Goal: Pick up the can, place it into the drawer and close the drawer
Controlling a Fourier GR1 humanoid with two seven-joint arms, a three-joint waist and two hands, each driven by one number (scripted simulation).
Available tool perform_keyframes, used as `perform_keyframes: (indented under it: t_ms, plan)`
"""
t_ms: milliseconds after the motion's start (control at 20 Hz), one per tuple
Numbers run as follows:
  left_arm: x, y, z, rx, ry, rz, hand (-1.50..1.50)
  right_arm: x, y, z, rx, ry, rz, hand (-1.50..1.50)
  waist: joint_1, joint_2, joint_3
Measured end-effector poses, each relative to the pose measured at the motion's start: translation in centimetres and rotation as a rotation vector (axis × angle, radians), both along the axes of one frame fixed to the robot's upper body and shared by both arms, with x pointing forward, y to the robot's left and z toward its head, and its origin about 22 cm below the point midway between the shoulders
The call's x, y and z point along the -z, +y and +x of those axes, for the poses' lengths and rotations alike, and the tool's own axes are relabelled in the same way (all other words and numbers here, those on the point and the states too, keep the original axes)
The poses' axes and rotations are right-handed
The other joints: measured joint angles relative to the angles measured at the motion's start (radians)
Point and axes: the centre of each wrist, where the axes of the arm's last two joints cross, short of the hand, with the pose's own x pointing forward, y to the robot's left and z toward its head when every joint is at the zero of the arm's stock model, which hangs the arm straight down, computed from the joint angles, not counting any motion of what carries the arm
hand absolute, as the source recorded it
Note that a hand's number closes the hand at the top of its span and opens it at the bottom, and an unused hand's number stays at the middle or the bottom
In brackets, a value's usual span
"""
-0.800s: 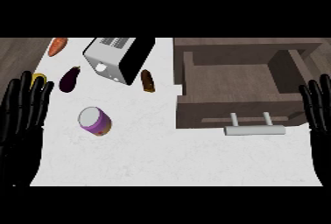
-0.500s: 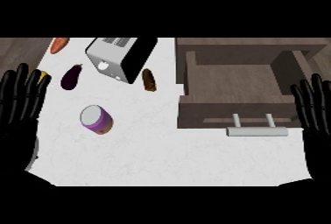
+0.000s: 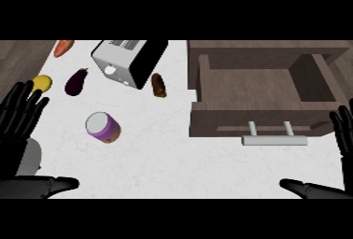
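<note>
Currently the can (image 3: 103, 127) sits on the white counter (image 3: 172, 161), well left of the open drawer (image 3: 255, 86). An eggplant (image 3: 76, 81) and a toaster (image 3: 127, 60) lie beyond it. The left hand (image 3: 17, 122) and the right hand (image 3: 343, 128) rest at the edges, fingers straight, holding nothing.

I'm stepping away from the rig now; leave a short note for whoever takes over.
Left hand: open, resting at the view's left edge. Right hand: open, resting at the right edge.
Can: upright on the counter, left of the drawer, touched by neither hand.
Drawer: open, handle toward the robot.
Done: nothing yet. Left: pick up the can, put it in the drawer, close it.
</note>
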Motion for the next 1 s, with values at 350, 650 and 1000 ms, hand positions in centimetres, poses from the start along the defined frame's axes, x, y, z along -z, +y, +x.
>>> perform_keyframes:
  t_ms: [350, 650, 1000]
  plan:
    - [-1.4, 1.2, -1.7, -0.005, 0.027, 0.001, -1.50, -0.1, -2.4, -2.1, 0.014, 0.018, 0.016, -1.50, 0.001, 0.000, 0.000]
    - [-1.9, 2.2, -2.6, -0.025, 0.053, -0.036, -1.50, 0.8, -4.8, -3.6, 0.010, 0.018, 0.016, -1.50, 0.001, 0.000, 0.000]
    - [-2.0, 3.2, -2.0, -0.042, 0.092, -0.174, -1.50, 1.0, -6.3, -5.8, 0.004, 0.020, 0.021, -1.50, -0.002, 0.000, 0.000]
